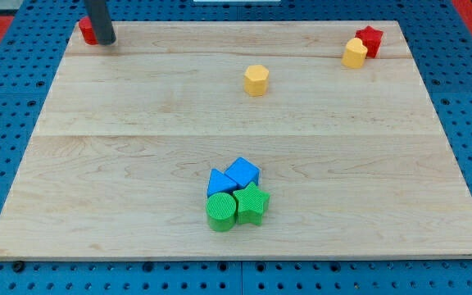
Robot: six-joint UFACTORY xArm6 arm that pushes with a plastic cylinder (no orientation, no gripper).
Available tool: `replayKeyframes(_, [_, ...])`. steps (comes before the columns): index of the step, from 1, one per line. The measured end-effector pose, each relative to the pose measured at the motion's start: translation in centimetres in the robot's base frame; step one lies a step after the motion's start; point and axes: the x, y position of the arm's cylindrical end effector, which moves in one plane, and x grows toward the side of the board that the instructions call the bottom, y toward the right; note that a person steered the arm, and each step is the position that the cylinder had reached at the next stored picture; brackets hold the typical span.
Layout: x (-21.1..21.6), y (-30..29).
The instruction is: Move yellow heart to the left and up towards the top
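1. My rod comes in from the view's top edge at the far left corner of the wooden board (138,123), standing pretty much upright with a slight lean. My tip (106,41) sits down on the board surface right in that corner.
2. No fingers on this rig, just the bare rod, so there is no grip to report. It is not clamped on anything.
3. Just beside my tip on the view's left there is a red block (86,31), partly hidden behind the rod. It looks to be touching, but I can't tell for sure, and I can't make out its shape.
4. The yellow heart (354,52) is well apart from my tip, way over to the view's right, near the top right corner. It is pressed up against a red star (370,39) that sits just behind it toward the top right.
5. Between my tip and the heart, a bit lower in the view, is a yellow hexagon-ish block (256,80), sitting alone.
6. Far below and to the right of my tip, near the board's bottom edge, is a tight cluster: a blue cube (242,172), a blue triangle-ish block (218,182), a green cylinder (220,211) and a green star (252,201), all touching.
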Motion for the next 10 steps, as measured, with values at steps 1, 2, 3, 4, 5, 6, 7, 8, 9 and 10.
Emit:
replayKeyframes(1, [6.9, 3.0])
replayKeyframes(2, [13.0, 11.3])
replayKeyframes(3, [15.2, 24.6])
replayKeyframes(4, [14.7, 40.3])
replayKeyframes(5, [8.8, 50.0])
replayKeyframes(6, [4.1, 50.3])
replayKeyframes(7, [3.1, 48.2])
replayKeyframes(8, [2.7, 44.3])
replayKeyframes(9, [2.3, 40.7])
replayKeyframes(10, [2.0, 37.4])
